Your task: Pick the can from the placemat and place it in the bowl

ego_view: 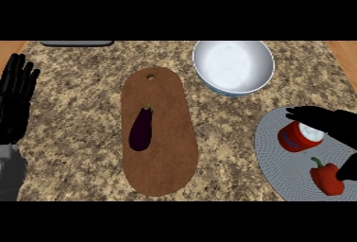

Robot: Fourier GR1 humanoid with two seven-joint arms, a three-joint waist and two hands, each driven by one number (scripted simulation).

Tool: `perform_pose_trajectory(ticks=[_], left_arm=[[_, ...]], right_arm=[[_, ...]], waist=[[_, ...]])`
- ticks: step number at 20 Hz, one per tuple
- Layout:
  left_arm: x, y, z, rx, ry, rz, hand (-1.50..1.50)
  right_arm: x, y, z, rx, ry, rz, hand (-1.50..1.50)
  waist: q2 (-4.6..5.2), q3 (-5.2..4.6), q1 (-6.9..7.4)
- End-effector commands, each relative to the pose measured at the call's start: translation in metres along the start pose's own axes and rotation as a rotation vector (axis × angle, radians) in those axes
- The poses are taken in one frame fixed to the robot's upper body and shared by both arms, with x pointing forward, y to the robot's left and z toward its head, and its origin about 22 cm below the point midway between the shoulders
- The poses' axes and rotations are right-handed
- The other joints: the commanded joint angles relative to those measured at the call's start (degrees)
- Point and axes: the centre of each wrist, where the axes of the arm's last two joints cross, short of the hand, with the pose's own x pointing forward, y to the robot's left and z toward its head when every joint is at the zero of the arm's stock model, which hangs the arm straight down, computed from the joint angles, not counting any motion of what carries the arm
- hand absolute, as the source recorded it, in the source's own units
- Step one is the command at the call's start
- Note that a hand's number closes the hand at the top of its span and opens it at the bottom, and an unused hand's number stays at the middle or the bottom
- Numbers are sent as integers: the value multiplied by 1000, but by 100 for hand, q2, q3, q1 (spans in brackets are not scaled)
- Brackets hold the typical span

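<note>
A red can [298,137] with a white lid lies tilted on the grey round placemat [282,160] at the right. My right hand [335,124] comes in from the right edge, its fingers reaching over the can's top and far side, curling toward it; the thumb [346,168] shows lower, beside the red pepper. Whether the fingers touch the can is unclear. The white bowl [233,66] with a blue underside stands at the back, left of and above the placemat. At the left edge my left hand [17,97] rests open, fingers up.
A brown wooden cutting board [159,132] lies in the middle with a dark purple eggplant [141,129] on it. A red bell pepper [326,177] sits on the placemat near the can. A dark grey object [77,43] shows at the back left edge.
</note>
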Motion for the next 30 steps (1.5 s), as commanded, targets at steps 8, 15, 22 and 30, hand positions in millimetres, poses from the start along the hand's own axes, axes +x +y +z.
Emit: perform_pose_trajectory(ticks=[8, 15, 22, 30], left_arm=[[-2, -1, 17, -11, 0, 21, 0], [14, 4, -4, 1, -6, 9, 0], [-5, -14, 2, -6, -1, 10, 0], [-8, -17, -2, 8, -11, -6, 0]], right_arm=[[-27, 40, -21, 47, 24, -24, -150], [-21, 30, -23, 77, 77, -13, -150], [-30, 35, -44, -46, -6, 25, 150], [-23, 35, -53, -98, -50, 54, 150]], waist=[[7, 2, 39], [1, 0, -5], [9, 2, 21], [5, 0, -9]])
